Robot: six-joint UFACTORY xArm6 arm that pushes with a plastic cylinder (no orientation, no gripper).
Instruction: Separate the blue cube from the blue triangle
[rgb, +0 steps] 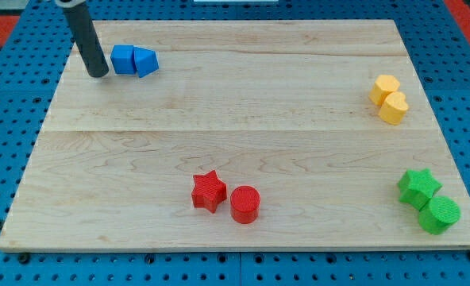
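Near the view's top left corner of the wooden board (pixel 243 111), my tip (pixel 98 74) is seen resting on the surface, the dark rod rising from it toward the view's top edge. No fingers or jaws are carried by the rod, so nothing is held. Just to the right of my tip, with a slight gap, the blue cube (pixel 123 59) is found, and the blue triangle (pixel 145 61) is set against its right side, the two touching. Toward the view's bottom centre, a red star (pixel 209 191) and a red cylinder (pixel 244 204) are placed side by side. At the right, two yellow blocks (pixel 389 99) are paired near the top, and a green star (pixel 418 187) with a green cylinder (pixel 439 214) near the bottom.
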